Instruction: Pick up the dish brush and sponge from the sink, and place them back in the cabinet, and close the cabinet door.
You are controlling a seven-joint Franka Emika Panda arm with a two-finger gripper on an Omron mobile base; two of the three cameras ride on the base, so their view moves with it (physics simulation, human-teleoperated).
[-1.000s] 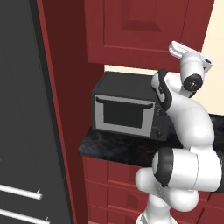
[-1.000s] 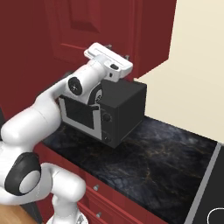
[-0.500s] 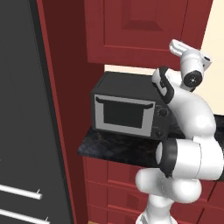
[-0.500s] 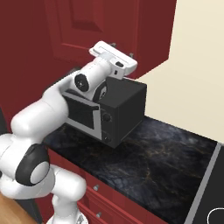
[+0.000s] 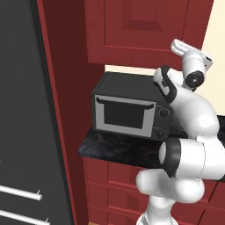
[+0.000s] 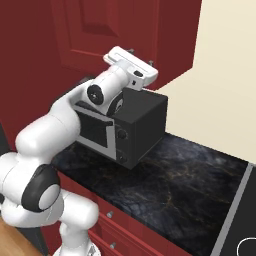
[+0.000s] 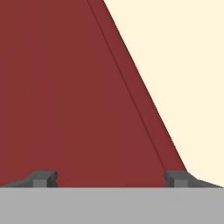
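Note:
The dark red upper cabinet (image 5: 145,26) hangs over the counter, and its panelled cabinet door (image 6: 105,30) lies flush with the front. My gripper (image 6: 140,56) is raised in front of the cabinet's lower right corner, pointing at it. In the hand view the gripper (image 7: 111,179) is open with nothing between its fingertips (image 7: 43,178). That view faces a flat red cabinet (image 7: 65,87) surface with a thin seam, and cream wall to the right. My hand (image 5: 191,53) sits high on the right in the left base view. The dish brush, sponge and sink are out of view.
A black microwave oven (image 5: 127,112) stands on the dark marbled counter (image 6: 190,180), right below my arm. A dark grey refrigerator (image 5: 22,110) with silver handles stands at the left. Red drawers (image 5: 114,180) run under the counter. A black cooktop (image 6: 245,220) begins at the far right.
My arm has folded upward and the hand has shifted slightly up toward the cabinet's lower corner. The oven and the cabinet have not moved.

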